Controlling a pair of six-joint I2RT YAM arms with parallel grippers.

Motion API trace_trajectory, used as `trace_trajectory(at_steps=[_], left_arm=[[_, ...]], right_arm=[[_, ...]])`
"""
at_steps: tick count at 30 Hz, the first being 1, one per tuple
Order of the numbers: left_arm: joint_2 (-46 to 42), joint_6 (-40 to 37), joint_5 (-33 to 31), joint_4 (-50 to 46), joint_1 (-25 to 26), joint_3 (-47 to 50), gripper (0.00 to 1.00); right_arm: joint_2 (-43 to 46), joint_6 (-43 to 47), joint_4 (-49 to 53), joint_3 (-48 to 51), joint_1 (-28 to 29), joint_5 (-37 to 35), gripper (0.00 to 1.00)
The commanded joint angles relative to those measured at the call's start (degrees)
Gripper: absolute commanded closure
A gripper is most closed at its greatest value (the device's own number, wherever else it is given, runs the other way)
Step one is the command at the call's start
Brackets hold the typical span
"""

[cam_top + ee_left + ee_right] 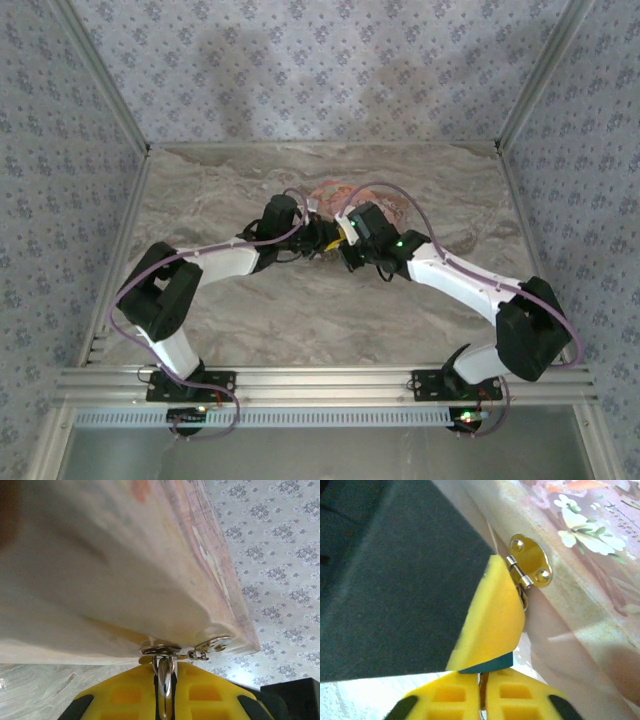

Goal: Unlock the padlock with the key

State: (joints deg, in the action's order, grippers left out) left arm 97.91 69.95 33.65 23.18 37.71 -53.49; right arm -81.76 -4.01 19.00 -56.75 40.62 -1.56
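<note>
Pink box sits just ahead of left gripper. Left is clenched on the padlock, which hangs off the hasp at its tips. Right gripper is pinched nearly together, tips against left's finger. Can't tell if the key is inside.

Pink floral box, marbled table, patterned walls.

Overhead, my left gripper and right gripper hide the padlock. The right wrist feed gives me just its teal sliver; the key is too small to tell.
</note>
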Motion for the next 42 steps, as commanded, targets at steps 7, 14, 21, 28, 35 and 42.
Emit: trace_trajectory(at_steps=[7,14,21,28,35,42], left_arm=[[-1.8,-2.6,-0.1,-0.2,0.2,4.7,0.93],[-1.4,-3.7,-1.8,0.3,0.6,7.3,0.93],[-1.1,-6.1,-4.6,-2.0,2.0,7.4,0.91],[-1.0,-9.8,-9.4,-8.1,4.4,6.6,0.82],[-1.3,-10.5,-12.4,-9.9,4.9,7.4,0.67],[-6.0,-12.5,-14.3,-12.3,4.8,7.6,0.66]], right_arm=[[3.7,-5.4,-4.0,6.6,-1.0,5.9,0.65],[8.1,-9.4,-6.3,12.7,-0.9,7.1,0.61],[8.9,-12.1,-8.5,16.9,-1.8,5.4,0.61],[8.6,-14.6,-10.8,19.1,-3.6,4.6,0.62],[7.2,-15.5,-12.7,19.1,-5.4,4.0,0.62],[5.7,-16.3,-13.7,18.3,-7.5,3.6,0.63]])
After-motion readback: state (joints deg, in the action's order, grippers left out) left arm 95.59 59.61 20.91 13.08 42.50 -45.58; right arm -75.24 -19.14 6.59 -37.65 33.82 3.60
